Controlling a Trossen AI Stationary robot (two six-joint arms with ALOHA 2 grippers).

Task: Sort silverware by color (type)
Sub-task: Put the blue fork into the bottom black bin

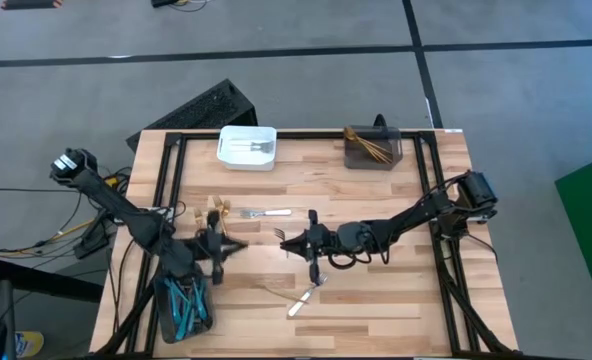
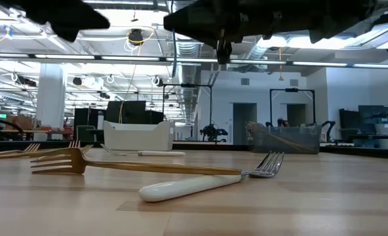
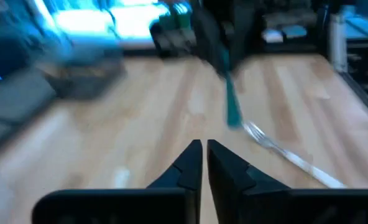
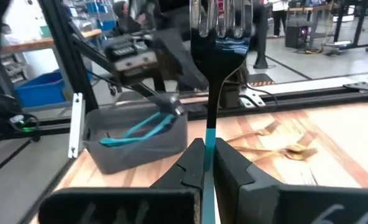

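Note:
My right gripper (image 1: pixel 294 243) hangs above the table's middle, shut on a blue-handled fork (image 4: pixel 216 74) that stands upright, tines up. My left gripper (image 3: pixel 204 149) is shut and holds nothing; it hangs level over the near left, pointing at the right gripper. On the table lie a gold fork (image 2: pixel 135 166), a white-handled fork (image 2: pixel 207 183), another white-handled fork (image 1: pixel 266 213) and gold pieces (image 1: pixel 221 207). A dark bin (image 1: pixel 186 305) at the near left holds blue-handled silverware. My right gripper pinches the fork's blue handle (image 4: pixel 209 138) between its two fingers, just below the neck. The fingers come level from the table's right side and lie across the fork. The fork is lifted clear, and its handle end (image 3: pixel 232 112) hangs below the fingers.
A white bin (image 1: pixel 247 147) with silver pieces stands at the far edge, left of middle. A dark grey bin (image 1: pixel 373 148) with gold pieces stands at the far right. Black frame rails run along the table's left and right sides.

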